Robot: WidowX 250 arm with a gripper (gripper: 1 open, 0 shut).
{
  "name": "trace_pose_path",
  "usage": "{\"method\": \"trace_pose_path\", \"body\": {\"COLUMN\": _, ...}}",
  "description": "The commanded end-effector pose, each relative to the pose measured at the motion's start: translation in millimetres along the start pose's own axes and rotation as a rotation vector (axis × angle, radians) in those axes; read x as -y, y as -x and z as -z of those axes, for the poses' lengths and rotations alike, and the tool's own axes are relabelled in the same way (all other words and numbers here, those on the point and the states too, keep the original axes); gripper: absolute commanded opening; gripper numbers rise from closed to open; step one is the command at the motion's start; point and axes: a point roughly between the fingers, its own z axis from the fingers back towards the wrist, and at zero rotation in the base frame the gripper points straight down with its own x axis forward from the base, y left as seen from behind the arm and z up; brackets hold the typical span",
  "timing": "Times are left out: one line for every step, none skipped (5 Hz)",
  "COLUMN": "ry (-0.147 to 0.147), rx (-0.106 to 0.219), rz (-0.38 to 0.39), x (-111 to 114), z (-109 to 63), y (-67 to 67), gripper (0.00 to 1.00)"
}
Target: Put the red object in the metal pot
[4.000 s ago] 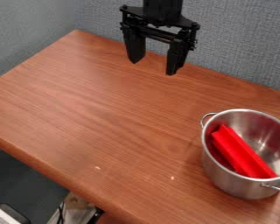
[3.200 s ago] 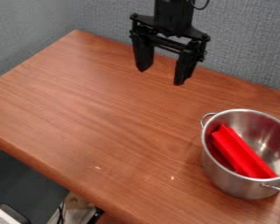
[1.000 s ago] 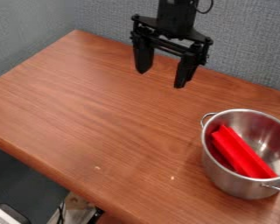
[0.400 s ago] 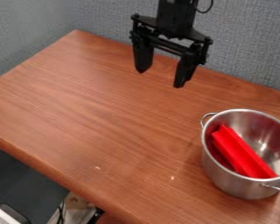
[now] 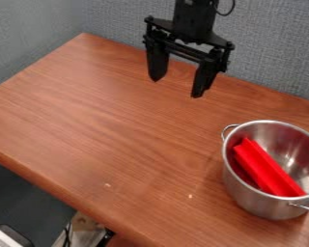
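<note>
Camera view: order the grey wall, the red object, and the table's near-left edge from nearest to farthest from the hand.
From the hand, open above the table's far side:
1. Grey wall, just behind it.
2. Red object, lying inside the metal pot at lower right.
3. Table's near-left edge, at lower left.

Black gripper (image 5: 181, 83) pointing straight down from a dark wrist at the top of the frame. Two long fingers (image 5: 157, 62) spread wide apart, nothing between them. Tips hanging in the air, touching nothing.
</note>
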Motion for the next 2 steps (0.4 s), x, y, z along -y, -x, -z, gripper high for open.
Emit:
{"method": "trace_pose_path", "body": {"ry": -0.005, "rx": 0.044, "rz": 0.011, "x": 3.5, "z": -12.8, "y": -4.7, "gripper": 1.0}}
{"method": "trace_pose_path", "body": {"ry": -0.006, "rx": 0.045, "rz": 0.008, "x": 4.1, "z": -13.6, "y": -4.9, "gripper": 1.0}}
